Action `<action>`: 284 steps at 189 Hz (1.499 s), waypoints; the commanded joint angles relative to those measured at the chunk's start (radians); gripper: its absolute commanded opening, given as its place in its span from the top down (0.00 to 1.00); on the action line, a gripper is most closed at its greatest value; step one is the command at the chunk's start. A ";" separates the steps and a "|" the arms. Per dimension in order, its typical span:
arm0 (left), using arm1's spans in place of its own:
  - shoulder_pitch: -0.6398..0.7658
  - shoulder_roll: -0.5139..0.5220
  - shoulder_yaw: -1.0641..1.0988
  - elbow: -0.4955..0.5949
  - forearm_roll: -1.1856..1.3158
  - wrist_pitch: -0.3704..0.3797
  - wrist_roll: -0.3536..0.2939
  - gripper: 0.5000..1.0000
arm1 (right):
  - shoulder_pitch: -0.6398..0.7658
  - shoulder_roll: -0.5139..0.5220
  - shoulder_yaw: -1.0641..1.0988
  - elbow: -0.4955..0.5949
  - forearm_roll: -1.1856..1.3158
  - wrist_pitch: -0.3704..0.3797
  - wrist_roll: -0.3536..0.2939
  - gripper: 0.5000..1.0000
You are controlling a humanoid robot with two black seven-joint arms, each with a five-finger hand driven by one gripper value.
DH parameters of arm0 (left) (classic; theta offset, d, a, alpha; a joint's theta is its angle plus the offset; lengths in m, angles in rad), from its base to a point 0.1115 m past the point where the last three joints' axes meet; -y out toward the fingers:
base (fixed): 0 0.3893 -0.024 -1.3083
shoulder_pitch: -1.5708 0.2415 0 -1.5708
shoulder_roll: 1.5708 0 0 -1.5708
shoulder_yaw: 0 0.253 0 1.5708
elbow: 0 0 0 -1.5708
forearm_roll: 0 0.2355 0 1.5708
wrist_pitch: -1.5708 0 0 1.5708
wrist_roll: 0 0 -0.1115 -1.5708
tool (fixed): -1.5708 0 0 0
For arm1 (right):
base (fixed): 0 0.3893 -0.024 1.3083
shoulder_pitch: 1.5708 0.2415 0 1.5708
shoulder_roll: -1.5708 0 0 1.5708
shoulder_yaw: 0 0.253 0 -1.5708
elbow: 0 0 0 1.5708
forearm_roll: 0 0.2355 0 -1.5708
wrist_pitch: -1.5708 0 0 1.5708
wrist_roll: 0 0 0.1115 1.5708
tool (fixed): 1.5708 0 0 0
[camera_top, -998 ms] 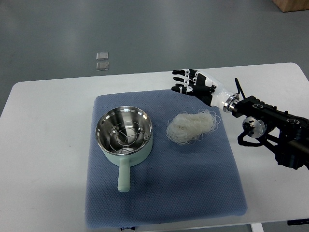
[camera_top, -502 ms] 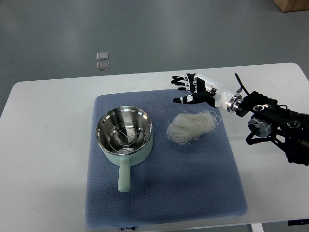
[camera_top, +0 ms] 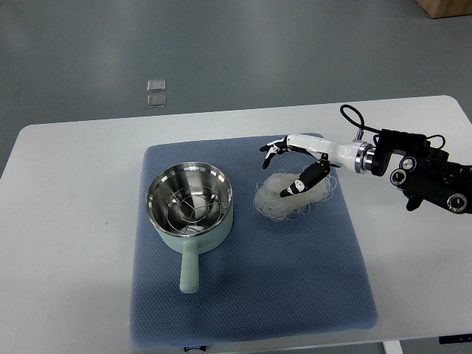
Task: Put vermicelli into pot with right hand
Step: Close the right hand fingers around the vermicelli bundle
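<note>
A loose white nest of vermicelli [camera_top: 293, 195] lies on the blue mat [camera_top: 251, 295], right of the pot. The pot [camera_top: 190, 206] is pale green outside and steel inside, with a wire rack in it and its handle pointing toward me. My right hand [camera_top: 289, 168] comes in from the right edge and hangs over the vermicelli with its fingers spread. The thumb tip [camera_top: 293, 189] reaches down to the top of the nest, and the other fingers [camera_top: 271, 150] are above its far edge. The hand holds nothing. The left arm is out of view.
The mat lies on a white table [camera_top: 66, 221]. My right forearm and its black wrist housing [camera_top: 424, 173] lie over the table's right side. Two small clear squares [camera_top: 155, 93] lie on the grey floor beyond the table.
My right hand has turned palm-down and come down toward me from beyond the vermicelli to just over it. The forearm has come down and flattened. The vermicelli and pot have not moved.
</note>
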 commanded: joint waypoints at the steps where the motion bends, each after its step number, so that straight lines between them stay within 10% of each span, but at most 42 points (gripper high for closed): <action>1: -0.001 0.000 0.000 -0.001 0.000 0.000 0.001 0.00 | 0.003 0.002 -0.018 -0.001 -0.049 -0.004 0.000 0.14; 108: -0.001 0.000 0.000 -0.001 0.000 0.000 0.001 0.00 | -0.002 0.004 -0.116 -0.015 -0.102 -0.141 0.003 0.17; 133: 0.000 0.000 0.000 0.001 0.000 0.000 -0.001 0.00 | -0.002 0.004 -0.123 -0.015 -0.125 -0.144 0.005 0.47; 158: 0.000 0.000 0.000 -0.001 0.000 0.000 -0.001 0.00 | 0.000 0.004 -0.123 -0.015 -0.174 -0.154 0.005 0.99; 284: 0.000 0.000 0.000 0.001 -0.001 0.000 -0.001 0.00 | 0.129 -0.022 -0.117 -0.014 -0.179 -0.156 0.005 1.00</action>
